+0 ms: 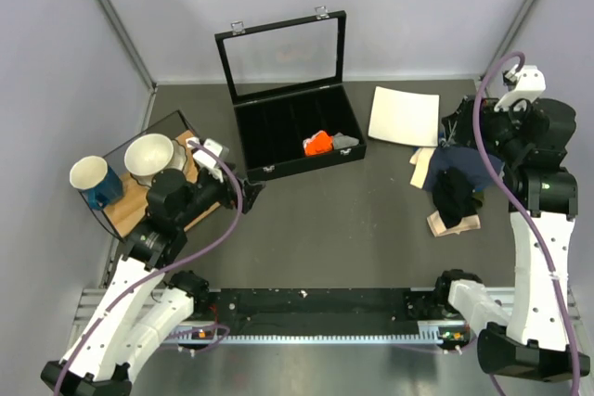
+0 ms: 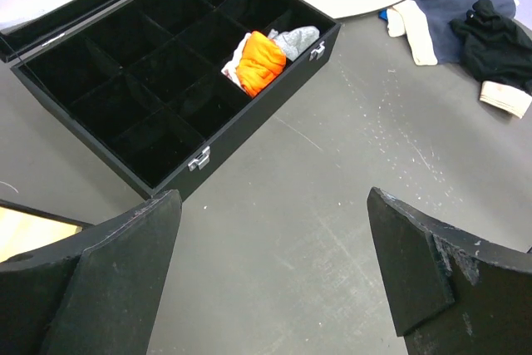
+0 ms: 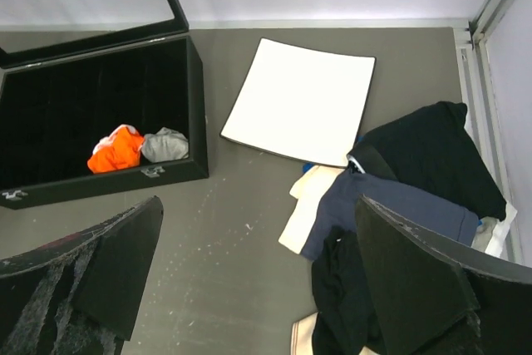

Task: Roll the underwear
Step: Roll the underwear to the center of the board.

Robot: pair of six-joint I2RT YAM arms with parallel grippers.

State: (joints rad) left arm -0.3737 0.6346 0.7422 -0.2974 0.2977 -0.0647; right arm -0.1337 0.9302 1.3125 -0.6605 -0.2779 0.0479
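The underwear [image 3: 349, 301] is black with a pale beige waistband [image 3: 303, 340]. It lies crumpled at the near end of a clothes pile on the right of the table [image 1: 455, 199] and also shows in the left wrist view [image 2: 497, 39]. My right gripper [image 3: 258, 205] is open and empty, above the table just left of the pile, over its far end in the top view [image 1: 457, 136]. My left gripper [image 2: 273, 197] is open and empty, well above bare table near the black box's front corner [image 1: 249, 188], far from the underwear.
The pile also holds a navy garment [image 3: 391, 205], another black garment [image 3: 432, 151] and a cream cloth [image 3: 303, 205]. A white plate [image 1: 404, 116] lies beside it. An open black compartment box [image 1: 297, 132] holds an orange roll [image 1: 318, 143] and a grey roll [image 1: 343, 141]. Two cups [image 1: 153, 157] stand on a board at left.
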